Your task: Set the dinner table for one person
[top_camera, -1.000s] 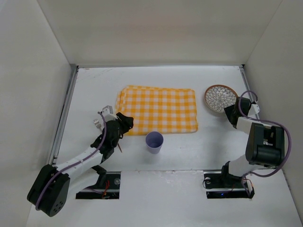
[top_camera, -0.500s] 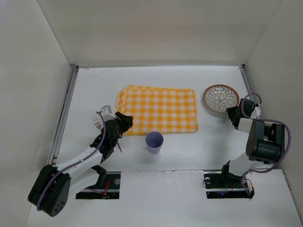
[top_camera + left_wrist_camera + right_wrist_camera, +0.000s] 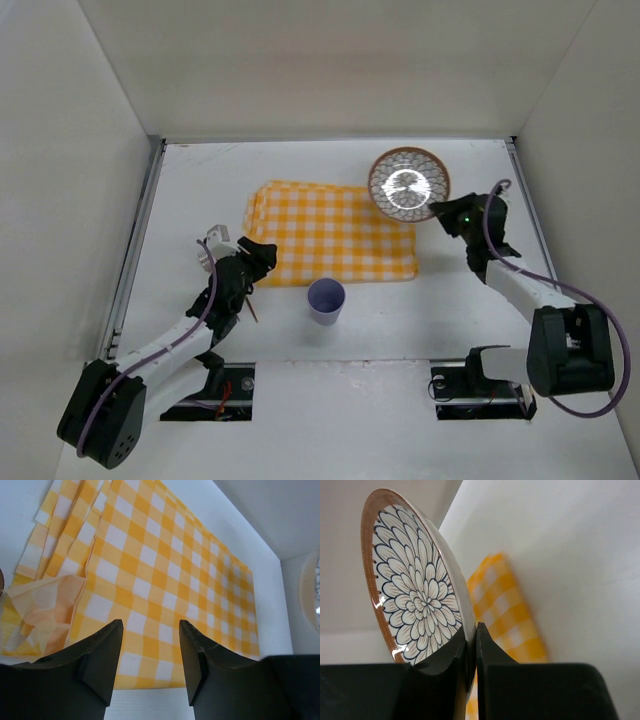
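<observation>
Gently now, the right gripper (image 3: 471, 632), jaws pinched on the rim of the plate (image 3: 415, 595), which seems lifted, should lay it flat on the checked cloth (image 3: 335, 232), while the left gripper (image 3: 150, 642) sits with jaws apart.

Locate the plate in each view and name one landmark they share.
Top external: plate upper right of centre, overlapping the cloth's far right corner, rim in the right gripper.
Left wrist: only a pale sliver at the right edge, right of the cloth.
Right wrist: fills the left half, standing on edge, rim pinched by the gripper.
Shared landmark: the yellow checked cloth, visible in all three.
</observation>
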Controlling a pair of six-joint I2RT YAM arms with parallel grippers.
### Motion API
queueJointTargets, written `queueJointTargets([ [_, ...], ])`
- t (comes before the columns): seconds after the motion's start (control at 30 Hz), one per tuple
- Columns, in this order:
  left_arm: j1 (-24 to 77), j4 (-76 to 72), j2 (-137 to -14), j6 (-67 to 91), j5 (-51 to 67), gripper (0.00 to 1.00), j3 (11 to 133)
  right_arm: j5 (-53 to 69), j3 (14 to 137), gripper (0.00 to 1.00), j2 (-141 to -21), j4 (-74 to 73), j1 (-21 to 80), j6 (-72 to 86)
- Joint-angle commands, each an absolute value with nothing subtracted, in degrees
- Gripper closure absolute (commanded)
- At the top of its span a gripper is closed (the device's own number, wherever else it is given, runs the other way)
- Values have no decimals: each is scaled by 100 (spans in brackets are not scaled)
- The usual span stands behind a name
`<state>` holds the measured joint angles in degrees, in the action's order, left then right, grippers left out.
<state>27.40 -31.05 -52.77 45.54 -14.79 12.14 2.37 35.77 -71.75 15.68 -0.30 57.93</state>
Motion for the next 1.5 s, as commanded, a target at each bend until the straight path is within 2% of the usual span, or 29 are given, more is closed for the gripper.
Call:
queueJointTargets([
  [0.0, 2641, -3393, -5019, 4579, -1503, 54, 1116, 818, 4043, 93, -7311, 2505, 933, 5915],
  [0.17, 2597, -3419, -4939, 4579, -1503, 53, 1072, 808, 4543, 91, -7953, 2531, 2094, 5836],
  [0.33, 2571, -3419, -4904, 4597, -1520, 53, 1037, 765, 5044, 91, -8629, 2496, 2675, 5687],
  [0.8, 2492, -3419, -4913, 4641, -1485, 53, 1011, 729, 5467, 91, -9685, 2242, 2852, 5651],
  [1.3, 2439, -3410, -4887, 4676, -1433, 53, 993, 870, 5352, 89, -9861, 2013, 3036, 5616],
  [1.37, 2430, -3366, -4843, 4676, -1424, 53, 993, 809, 5335, 84, -9914, 1986, 3036, 5625],
  [1.4, 2447, -3366, -4825, 4676, -1424, 53, 993, 791, 5309, 77, -9940, 1969, 3036, 5642],
  [1.47, 2448, -3366, -4808, 4676, -1459, 53, 993, 739, 5300, 56, -9932, 1864, 3036, 5608],
])
